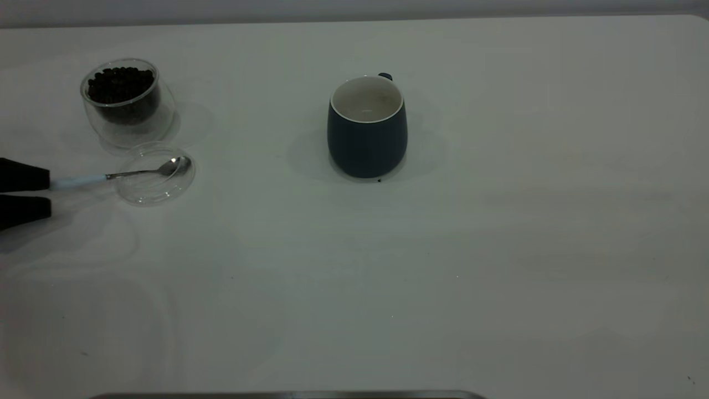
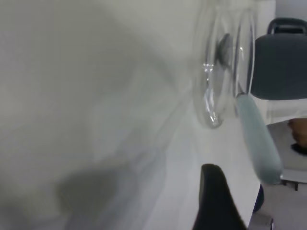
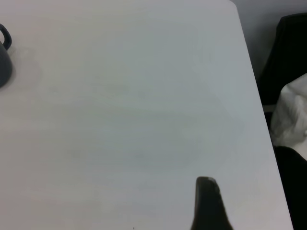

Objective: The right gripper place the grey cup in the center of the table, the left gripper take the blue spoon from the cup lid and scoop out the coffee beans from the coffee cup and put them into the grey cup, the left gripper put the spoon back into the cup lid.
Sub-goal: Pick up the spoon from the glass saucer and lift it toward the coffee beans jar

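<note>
The grey cup stands upright near the middle of the table, handle turned to the far side; its edge also shows in the right wrist view. At the far left, the coffee cup holds coffee beans. Just in front of it lies the cup lid, with the blue spoon resting bowl-in-lid. My left gripper is open at the tip of the spoon's handle; one finger sits beside it, apart. My right gripper is open over bare table, one finger showing.
The table's right edge and rounded corner lie close to the right gripper, with dark furniture beyond. A dark chair stands past the table's right side. A metal strip runs along the front edge.
</note>
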### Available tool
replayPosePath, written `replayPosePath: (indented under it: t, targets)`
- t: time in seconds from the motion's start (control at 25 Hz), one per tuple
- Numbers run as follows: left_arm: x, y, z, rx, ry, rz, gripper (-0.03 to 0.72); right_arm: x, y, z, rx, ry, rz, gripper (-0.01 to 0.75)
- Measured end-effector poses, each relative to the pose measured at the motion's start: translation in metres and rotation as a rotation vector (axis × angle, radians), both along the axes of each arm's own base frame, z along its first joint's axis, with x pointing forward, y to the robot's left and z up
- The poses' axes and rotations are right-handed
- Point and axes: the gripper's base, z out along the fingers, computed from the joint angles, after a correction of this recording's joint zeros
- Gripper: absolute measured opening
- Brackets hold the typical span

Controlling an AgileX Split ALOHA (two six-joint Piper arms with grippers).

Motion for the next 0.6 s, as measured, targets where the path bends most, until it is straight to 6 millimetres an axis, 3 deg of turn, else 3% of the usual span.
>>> replayPosePath:
  t: [0.36,0.6]
  targets:
    - [0.017,-0.031,-0.001,0.007,-0.07,-0.055,0.518,0.0,0.0,0.0,0.0,0.0,0.0,0.459]
    - [0.023,-0.034,-0.002,0.013,-0.077,-0.011,0.516,0.0,0.0,0.0,0.0,0.0,0.0,0.459]
